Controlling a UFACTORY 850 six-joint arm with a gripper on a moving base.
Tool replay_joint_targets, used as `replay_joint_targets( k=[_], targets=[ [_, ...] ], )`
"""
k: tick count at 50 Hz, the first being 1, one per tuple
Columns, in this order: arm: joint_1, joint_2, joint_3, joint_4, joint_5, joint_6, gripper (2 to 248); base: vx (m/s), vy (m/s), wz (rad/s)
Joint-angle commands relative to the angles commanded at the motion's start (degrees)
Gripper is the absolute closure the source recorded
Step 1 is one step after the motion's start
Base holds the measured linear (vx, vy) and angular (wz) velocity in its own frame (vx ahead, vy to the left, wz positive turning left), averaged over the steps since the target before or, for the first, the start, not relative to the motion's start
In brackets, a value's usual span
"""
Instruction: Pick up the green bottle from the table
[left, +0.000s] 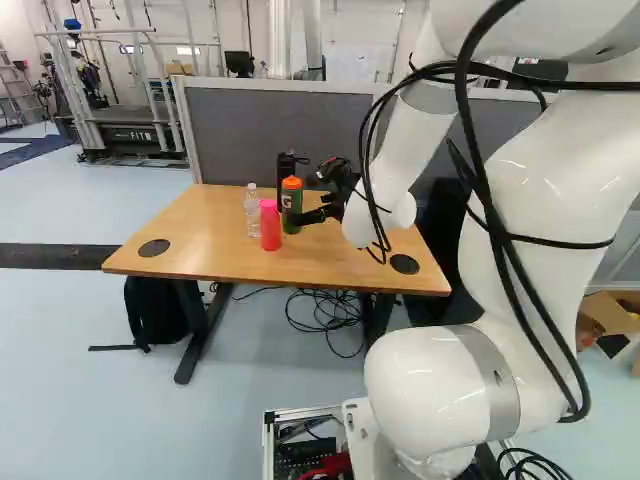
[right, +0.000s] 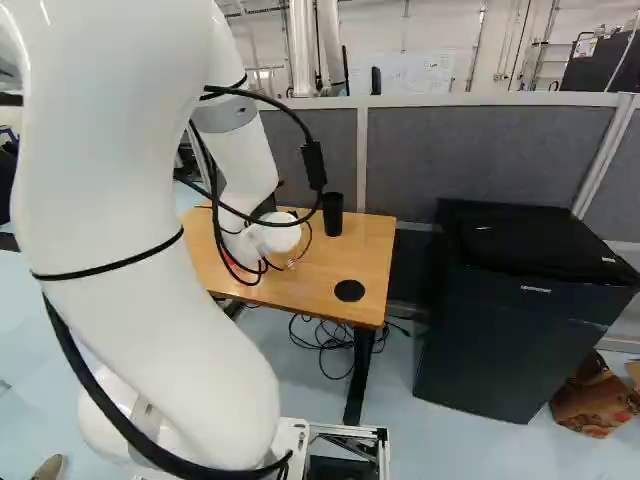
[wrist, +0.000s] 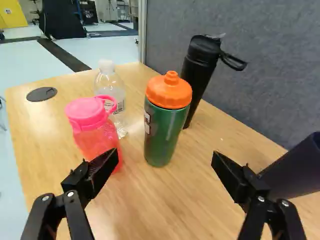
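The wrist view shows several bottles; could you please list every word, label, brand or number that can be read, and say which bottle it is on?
Green bottle: white print, turned partly away; no whole word readable.
Clear bottle: label too small to read.
Pink bottle: no print that I can make out.
Black bottle: no print that I can make out.

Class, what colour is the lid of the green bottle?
The lid is orange; it shows best in the wrist view.

Smooth wooden table (wrist: 130, 207), rough divider (wrist: 270, 60)
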Motion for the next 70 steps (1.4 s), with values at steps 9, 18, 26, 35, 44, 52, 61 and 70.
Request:
replay_joint_targets(
  k=[9, 18, 26, 35, 44, 52, 61, 70],
  targets=[
    [0.1, -0.8, -0.9, -2.8, -0.3, 2.2, 3, 0.0, 0.0, 0.0],
    [0.5, -2.7, -3.1, -3.3, -0.4, 2.5, 3, 0.0, 0.0, 0.0],
    [1.0, -4.9, -5.6, -3.4, -0.4, 2.5, 3, 0.0, 0.0, 0.0],
    [1.4, -7.3, -8.5, -3.4, -0.4, 2.5, 3, 0.0, 0.0, 0.0],
    [1.9, -9.7, -11.5, -3.4, -0.4, 2.5, 3, 0.0, 0.0, 0.0],
    [2.1, -10.8, -12.8, -3.4, -0.4, 2.5, 3, 0.0, 0.0, 0.0],
    [2.2, -10.9, -13.0, -3.4, -0.4, 2.5, 46, 0.0, 0.0, 0.0],
    [2.2, -11.0, -13.0, -3.4, -0.4, 2.5, 184, 0.0, 0.0, 0.0]
  ],
)
